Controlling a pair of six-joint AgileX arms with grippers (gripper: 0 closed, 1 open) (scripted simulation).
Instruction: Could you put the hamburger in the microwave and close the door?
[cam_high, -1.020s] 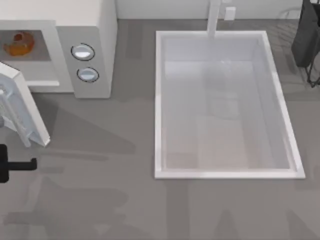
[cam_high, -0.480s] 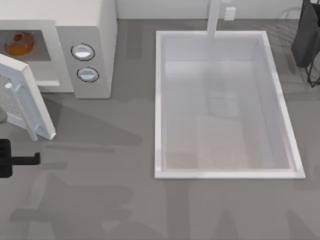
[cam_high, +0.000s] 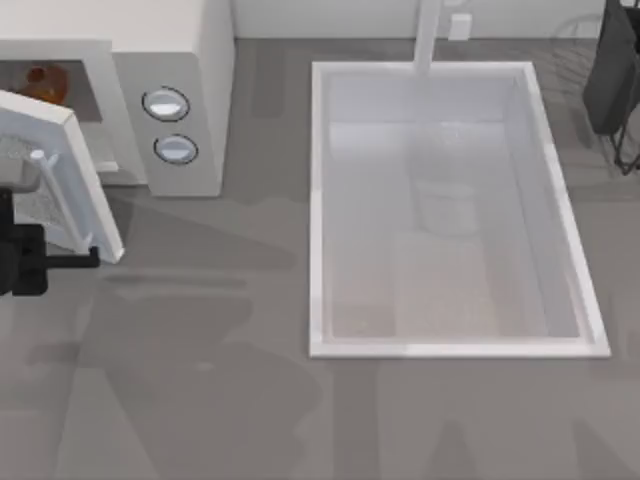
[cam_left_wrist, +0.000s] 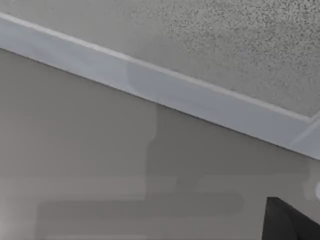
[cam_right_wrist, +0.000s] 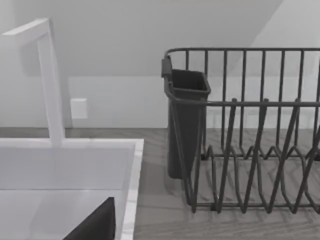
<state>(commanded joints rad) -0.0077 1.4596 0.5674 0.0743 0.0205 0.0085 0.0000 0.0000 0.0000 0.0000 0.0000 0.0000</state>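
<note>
At nine o'clock on the table, your left gripper (cam_high: 75, 260) sits against the outer face of the door (cam_high: 60, 180) — I cannot tell whether it is wide or narrow. The door stands partly swung, its free edge angled toward the microwave (cam_high: 190, 60); the left wrist view has its speckled window (cam_left_wrist: 235, 45) and white frame close up. The hamburger (cam_high: 45, 80) already rests inside the cavity, at ten o'clock, well back from the opening.

Handling, as I judge it: the door is a stiff, light hinged panel — push flat on the frame near the free edge, not on the thin bar handle (cam_high: 40, 165). Expect smooth swing, some slip on the glossy face. Your right arm is parked back in front of the sink and dish rack (cam_right_wrist: 250, 140).
</note>
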